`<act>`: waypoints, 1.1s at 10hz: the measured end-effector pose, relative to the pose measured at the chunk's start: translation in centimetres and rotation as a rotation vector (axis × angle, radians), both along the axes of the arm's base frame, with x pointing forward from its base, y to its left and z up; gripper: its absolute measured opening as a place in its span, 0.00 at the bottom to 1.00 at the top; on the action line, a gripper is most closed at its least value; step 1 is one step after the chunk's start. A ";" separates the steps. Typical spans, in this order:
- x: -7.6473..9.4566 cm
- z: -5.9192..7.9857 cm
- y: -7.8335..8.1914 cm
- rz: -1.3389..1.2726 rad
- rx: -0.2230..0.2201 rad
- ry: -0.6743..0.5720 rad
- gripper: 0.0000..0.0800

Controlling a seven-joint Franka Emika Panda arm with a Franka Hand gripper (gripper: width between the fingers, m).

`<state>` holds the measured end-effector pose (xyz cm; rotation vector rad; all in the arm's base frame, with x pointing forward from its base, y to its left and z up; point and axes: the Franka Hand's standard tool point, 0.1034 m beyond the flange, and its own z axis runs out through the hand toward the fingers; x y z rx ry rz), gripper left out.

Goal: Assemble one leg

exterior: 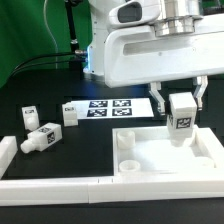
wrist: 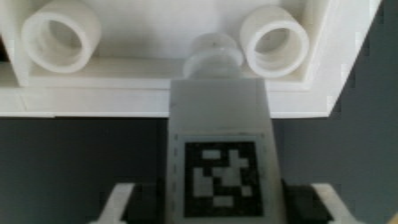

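My gripper (exterior: 180, 100) is shut on a leg (exterior: 181, 117), a chunky white peg with a black-and-white tag. It holds the leg upright over the far right corner of the large white panel (exterior: 160, 158). In the wrist view the leg (wrist: 219, 140) points its narrow neck at the panel's edge (wrist: 160, 85), between two round holes, with a finger (wrist: 125, 200) on either side. Whether the neck touches the panel I cannot tell. Three more legs lie on the black table at the exterior view's left: one (exterior: 28, 117), one (exterior: 42, 137) and one (exterior: 70, 112).
The marker board (exterior: 108, 108) lies flat behind the panel. Long white border rails (exterior: 60, 186) run along the front and a short one sits at the exterior view's left (exterior: 8, 150). A raised round boss (exterior: 129, 166) stands on the panel's near left part.
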<state>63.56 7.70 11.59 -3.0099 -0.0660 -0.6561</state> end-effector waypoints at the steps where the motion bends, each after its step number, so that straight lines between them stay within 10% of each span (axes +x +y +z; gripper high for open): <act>1: -0.5 0.2 0.6 -0.008 0.010 -0.102 0.36; 11: 0.2 -2.6 2.8 0.016 0.005 -0.172 0.36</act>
